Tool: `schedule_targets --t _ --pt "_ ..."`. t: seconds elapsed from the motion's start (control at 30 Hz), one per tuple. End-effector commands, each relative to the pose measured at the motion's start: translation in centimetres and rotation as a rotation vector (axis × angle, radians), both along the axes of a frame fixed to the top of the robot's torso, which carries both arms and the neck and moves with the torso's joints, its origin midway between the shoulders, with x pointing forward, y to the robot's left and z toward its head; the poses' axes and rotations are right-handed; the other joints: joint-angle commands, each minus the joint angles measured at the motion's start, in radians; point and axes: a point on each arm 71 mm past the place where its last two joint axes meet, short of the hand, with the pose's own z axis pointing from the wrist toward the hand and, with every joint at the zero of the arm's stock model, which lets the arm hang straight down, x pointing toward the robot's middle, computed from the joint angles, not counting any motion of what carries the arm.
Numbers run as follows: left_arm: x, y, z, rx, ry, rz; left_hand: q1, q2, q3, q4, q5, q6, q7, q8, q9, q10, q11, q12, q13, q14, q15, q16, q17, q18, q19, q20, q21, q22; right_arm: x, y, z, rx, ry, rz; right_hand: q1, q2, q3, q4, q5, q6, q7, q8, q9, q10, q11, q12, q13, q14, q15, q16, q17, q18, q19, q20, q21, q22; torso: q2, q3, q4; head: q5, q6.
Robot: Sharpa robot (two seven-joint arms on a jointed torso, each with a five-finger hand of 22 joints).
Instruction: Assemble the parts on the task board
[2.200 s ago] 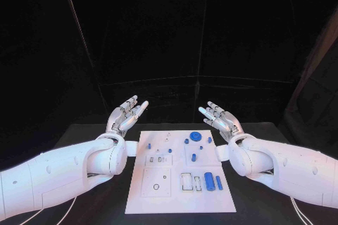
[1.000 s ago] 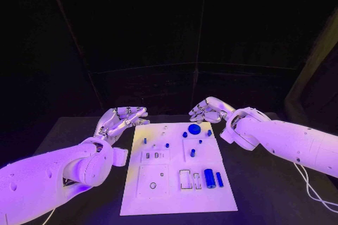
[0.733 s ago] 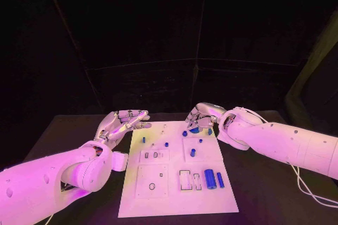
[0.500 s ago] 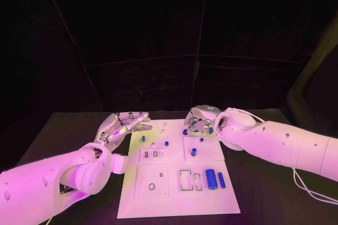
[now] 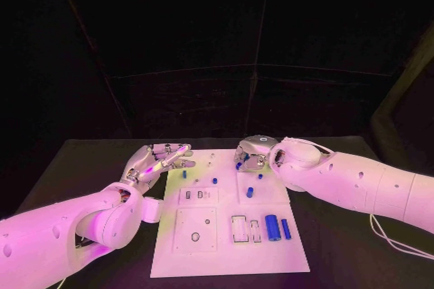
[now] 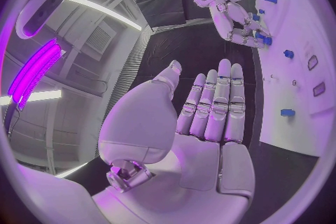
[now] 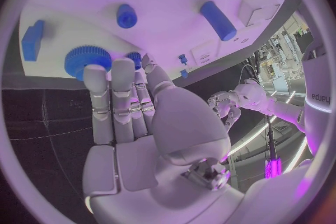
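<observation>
The white task board (image 5: 226, 251) lies in the middle of the black table. Blue parts lie on it: two cylinders (image 5: 271, 225) near its right edge and small pegs (image 5: 251, 192) further back. My right hand (image 5: 253, 154) hangs over the board's far end, fingers pointing down. In the right wrist view its straight fingertips (image 7: 94, 75) reach the toothed blue gear (image 7: 87, 57), holding nothing; a small round part (image 7: 126, 15) and a long cylinder (image 7: 218, 20) lie beyond. My left hand (image 5: 158, 160) hovers partly open beside the board's far left corner, fingers (image 6: 213, 106) stretched flat.
Recesses (image 5: 239, 229) and slots (image 5: 192, 195) are cut into the near half of the board. Black table (image 5: 100, 170) runs on both sides of the board. A cable (image 5: 398, 242) trails from my right arm.
My right hand has swung in from the right and come down over the board's far end, onto the blue gear. The left hand has partly closed beside the board.
</observation>
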Motion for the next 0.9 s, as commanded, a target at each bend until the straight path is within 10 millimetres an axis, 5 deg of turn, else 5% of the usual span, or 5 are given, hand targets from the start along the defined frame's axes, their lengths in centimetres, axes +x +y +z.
schedule_targets --t 0.03,0.77,0.9 --pt "-0.1 -0.2 0.2 -0.005 -0.002 -0.023 -0.006 0.001 -0.001 -0.006 0.000 -0.001 0.007 -0.004 -0.002 -0.002 0.006 -0.005 -0.001 -0.006 -0.002 -0.006 0.001 0.005 -0.002 0.006 -0.002 -0.001 0.1 -0.1 0.0 -0.044 0.001 -0.004 -0.002 0.015 0.010 0.001 -0.005 -0.001 -0.001 -0.001 -0.001 -0.003 0.001 0.001 0.000 0.021 0.003 0.033 0.034 -0.017 0.017 -0.001 0.023 0.032 0.004 -0.0006 0.0022 -0.002 -0.002" --pt "0.0 0.1 0.1 -0.001 0.005 -0.022 -0.007 0.002 -0.001 -0.006 0.000 -0.001 0.008 -0.005 -0.002 -0.004 0.006 -0.006 -0.001 -0.006 -0.002 -0.007 0.002 0.006 -0.001 0.006 -0.002 -0.001 0.3 0.3 0.0 -0.044 -0.006 -0.002 0.016 0.059 0.167 -0.001 -0.106 0.046 -0.005 0.007 0.002 0.044 -0.007 0.005 0.001 0.021 -0.001 0.251 0.251 -0.049 0.089 -0.001 0.172 0.246 0.010 0.0012 0.0035 -0.001 -0.013" --pt "0.0 0.1 0.1 -0.001 0.007 -0.023 -0.007 0.004 -0.001 -0.007 0.000 -0.002 0.008 -0.006 -0.002 -0.005 0.007 -0.007 -0.001 -0.006 -0.001 -0.008 0.002 0.006 -0.001 0.006 -0.003 -0.002 0.1 0.5 0.9 0.034 -0.078 0.011 0.014 0.043 0.213 -0.002 -0.106 0.069 -0.007 0.008 0.004 0.070 -0.011 0.005 0.002 0.018 -0.003 0.276 0.270 -0.054 0.102 -0.003 0.195 0.280 0.010 0.0014 0.0047 0.000 -0.010"
